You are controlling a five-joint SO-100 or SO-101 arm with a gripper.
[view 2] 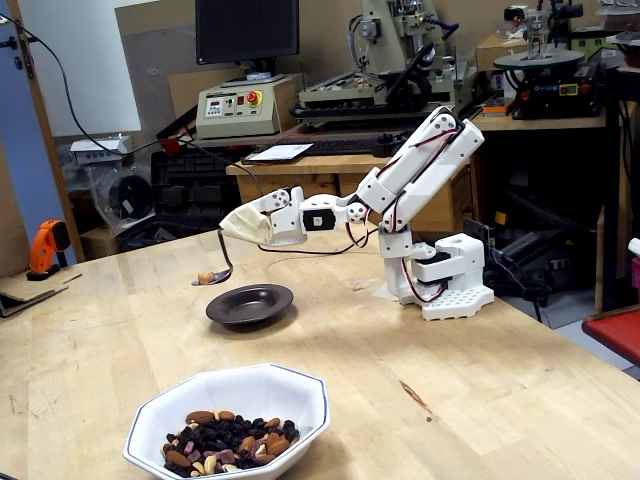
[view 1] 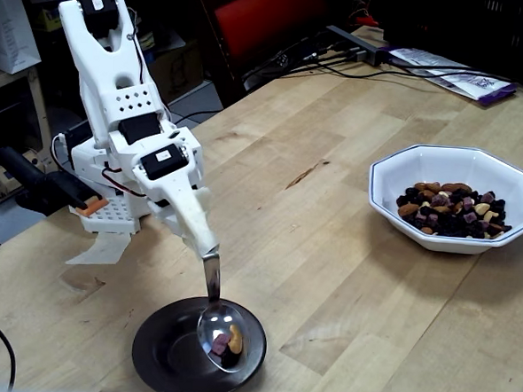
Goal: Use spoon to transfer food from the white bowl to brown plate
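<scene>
Workshop bench of pale wood planks; monitor, control box and machine tools on a rear bench in a fixed view.

Arm: white arm, base at bench edge, reaching toward the plate. Gripper end is wrapped in whitish tape; jaws hidden under the wrap, so I cannot tell how they stand. Spoon handle comes out of the taped end, so it is carried by the gripper.

Spoon: handle runs down from the tape, bowl lowest, tilted. In a fixed view the spoon bowl overlaps the plate at about 3 o'clock of the plate's centre. In a fixed view from the side it hangs clear above the plate's 9 o'clock rim, not touching. A few pieces of food sit in it: one purple-pink, one tan.

Plate: dark brown, just beside the base; well looks bare.

Bowl: white, octagonal, blue rim line, well apart from the plate, at about 2 o'clock from it. Holds a heap of nuts and raisins.
</scene>
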